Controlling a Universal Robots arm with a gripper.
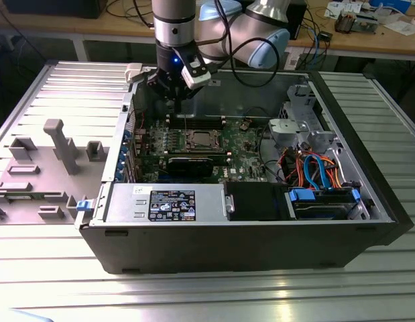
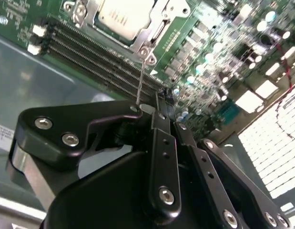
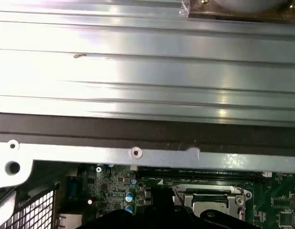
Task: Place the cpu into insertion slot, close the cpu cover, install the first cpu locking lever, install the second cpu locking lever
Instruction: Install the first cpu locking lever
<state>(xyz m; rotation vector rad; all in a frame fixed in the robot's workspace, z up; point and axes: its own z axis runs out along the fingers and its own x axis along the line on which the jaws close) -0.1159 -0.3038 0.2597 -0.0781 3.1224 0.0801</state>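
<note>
Sitting in the insertion slot [image 1: 200, 140] on the green motherboard [image 1: 244, 142], the cpu [image 2: 122, 15] shows its silvery top through the closed cpu cover [image 2: 152, 29]. Just behind the socket, the gripper [image 1: 175, 92] hangs above the memory slots [image 2: 90, 57], its black fingers [image 2: 159, 143] pressed together beside a thin locking lever [image 2: 140, 81], which stands upright from the socket's edge.

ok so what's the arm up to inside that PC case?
The gripper hangs over the green motherboard in the open computer case, above the insertion slot. In the second wrist view the cpu sits in the slot, with the cpu cover framing it. A thin locking lever runs up from the socket's corner to the gripper's fingertips.
</note>
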